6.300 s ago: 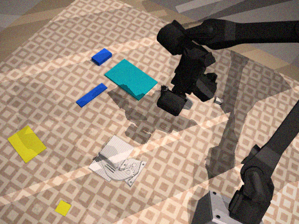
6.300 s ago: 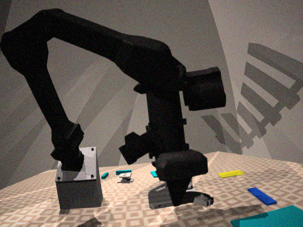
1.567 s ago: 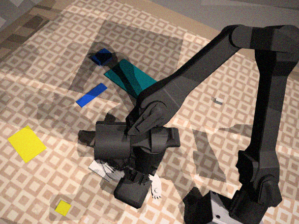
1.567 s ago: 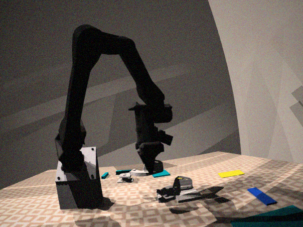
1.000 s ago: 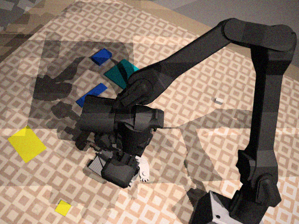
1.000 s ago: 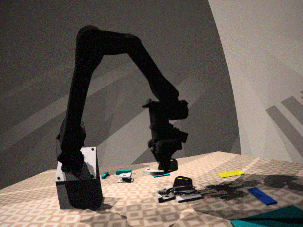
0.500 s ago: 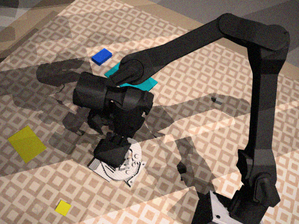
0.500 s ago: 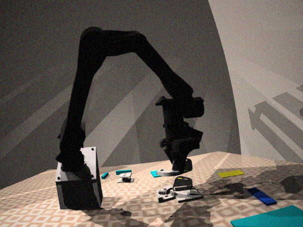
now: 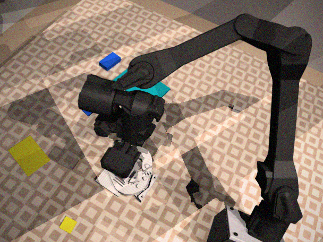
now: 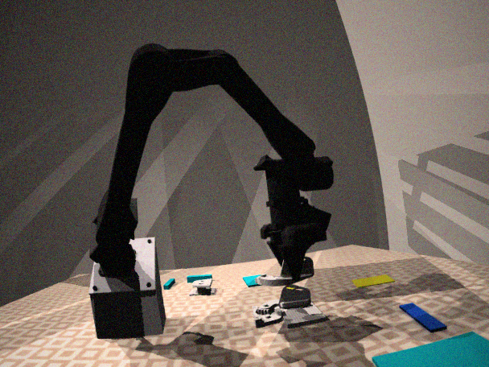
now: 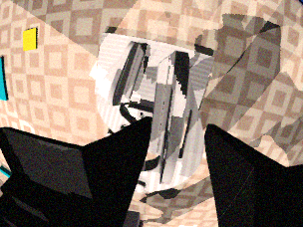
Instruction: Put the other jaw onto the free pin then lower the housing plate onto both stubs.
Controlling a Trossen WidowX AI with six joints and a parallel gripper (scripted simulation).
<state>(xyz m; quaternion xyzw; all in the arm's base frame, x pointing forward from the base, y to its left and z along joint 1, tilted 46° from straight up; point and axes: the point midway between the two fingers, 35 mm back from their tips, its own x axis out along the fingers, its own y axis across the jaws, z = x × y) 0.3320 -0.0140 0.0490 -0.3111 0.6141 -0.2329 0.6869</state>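
My gripper (image 10: 295,277) (image 11: 178,127) is shut on the free jaw (image 9: 146,156) (image 10: 267,280) (image 11: 168,129), a white curved piece with an upright ridge between the fingertips. In the exterior view it hangs level above the base (image 9: 107,183) (image 10: 307,315) (image 11: 104,67), with a gap below. The mounted jaw (image 10: 295,295) shows a dark upright fin on the base. Grey toothed parts (image 10: 267,311) lie at its left. The free pin cannot be picked out. A small white raised piece (image 10: 203,282), seemingly the housing plate, stands farther back.
A yellow square (image 9: 28,156) (image 10: 374,280) and a small yellow tile (image 9: 68,224) (image 11: 30,39) lie around the base. A blue block (image 9: 109,61), blue strip (image 10: 422,317) and teal plate (image 9: 160,88) (image 10: 442,350) lie on another side. A small grey piece (image 9: 236,109) lies apart.
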